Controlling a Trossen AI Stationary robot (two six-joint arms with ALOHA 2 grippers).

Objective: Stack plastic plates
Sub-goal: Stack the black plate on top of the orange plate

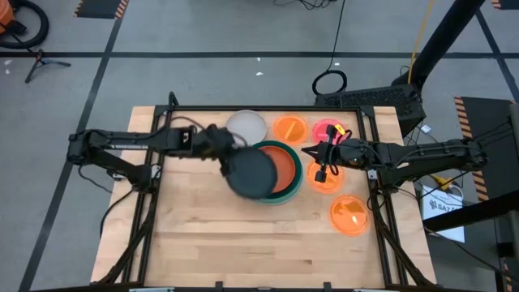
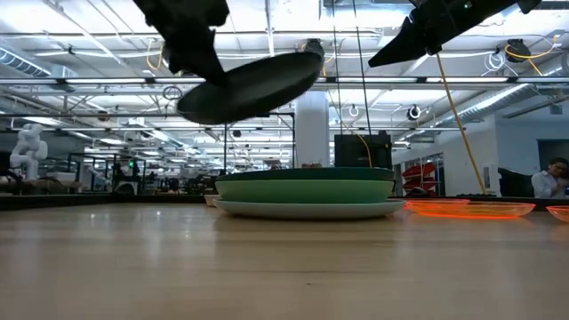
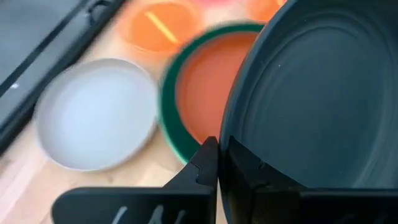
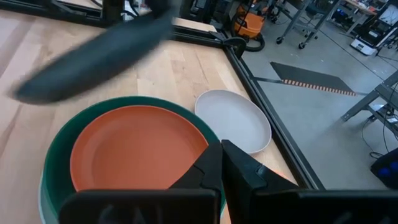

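Left end effector [image 3: 217,163] pinches dark grey plate [image 1: 250,172] (tilted, airborne); right [image 4: 222,163] closed, empty.

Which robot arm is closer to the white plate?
The left. The left gripper, carrying the dark grey plate, is right beside the white plate. The right gripper hangs farther off, across the green-and-orange stack.
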